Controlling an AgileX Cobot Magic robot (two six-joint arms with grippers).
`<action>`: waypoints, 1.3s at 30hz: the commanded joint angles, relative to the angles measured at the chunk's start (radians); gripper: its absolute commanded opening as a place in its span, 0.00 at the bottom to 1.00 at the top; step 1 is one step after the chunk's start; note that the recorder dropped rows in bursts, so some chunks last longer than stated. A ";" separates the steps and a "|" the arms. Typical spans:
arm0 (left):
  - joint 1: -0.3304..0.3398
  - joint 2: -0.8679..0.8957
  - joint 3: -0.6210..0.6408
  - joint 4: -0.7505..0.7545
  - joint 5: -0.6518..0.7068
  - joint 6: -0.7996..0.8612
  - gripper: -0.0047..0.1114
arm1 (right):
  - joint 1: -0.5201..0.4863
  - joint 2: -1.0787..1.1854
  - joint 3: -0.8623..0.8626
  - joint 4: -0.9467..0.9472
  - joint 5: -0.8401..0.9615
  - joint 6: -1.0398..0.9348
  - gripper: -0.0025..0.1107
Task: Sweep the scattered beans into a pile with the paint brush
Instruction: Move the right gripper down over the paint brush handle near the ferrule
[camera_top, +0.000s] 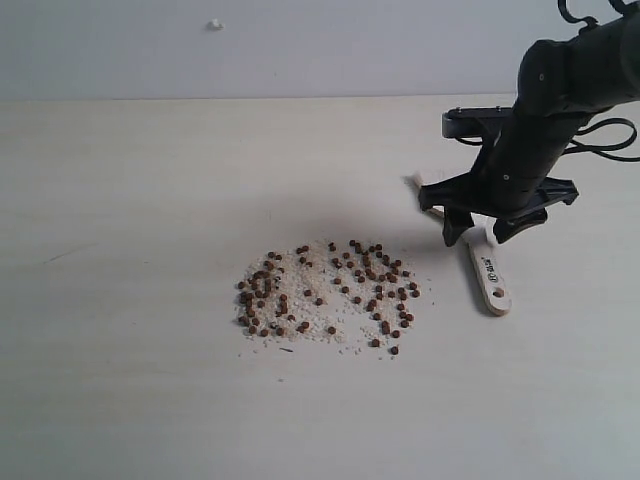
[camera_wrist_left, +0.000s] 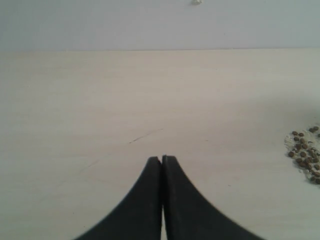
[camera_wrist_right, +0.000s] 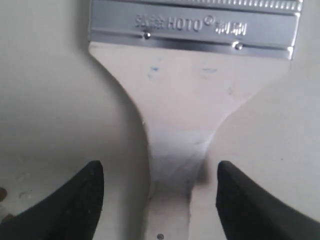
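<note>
Fingers of the left gripper (camera_wrist_left: 161, 167) are pressed tight together and hold nothing. The beans (camera_top: 330, 295), small and reddish-brown, lie in a loose patch near the middle of the pale table (camera_top: 150, 200), mixed with whitish crumbs (camera_top: 322, 312). Just to their right the paint brush (camera_top: 490, 280) lies flat. The right gripper (camera_top: 478, 238) hangs over its wooden handle (camera_wrist_right: 177, 125), jaws wide apart, one on each side, not touching it.

Reddish-brown beans (camera_top: 344, 289), pale wooden paint brush (camera_top: 489, 275), silver ferrule (camera_wrist_right: 195, 22)
</note>
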 joint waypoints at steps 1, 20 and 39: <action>0.003 -0.007 0.003 0.004 -0.009 0.000 0.04 | 0.002 0.011 -0.006 0.002 -0.002 0.009 0.56; 0.003 -0.007 0.003 0.004 -0.009 0.000 0.04 | 0.041 0.011 -0.006 -0.155 0.069 0.174 0.52; 0.003 -0.007 0.003 0.004 -0.009 0.002 0.04 | 0.041 0.011 -0.006 -0.178 0.008 0.189 0.52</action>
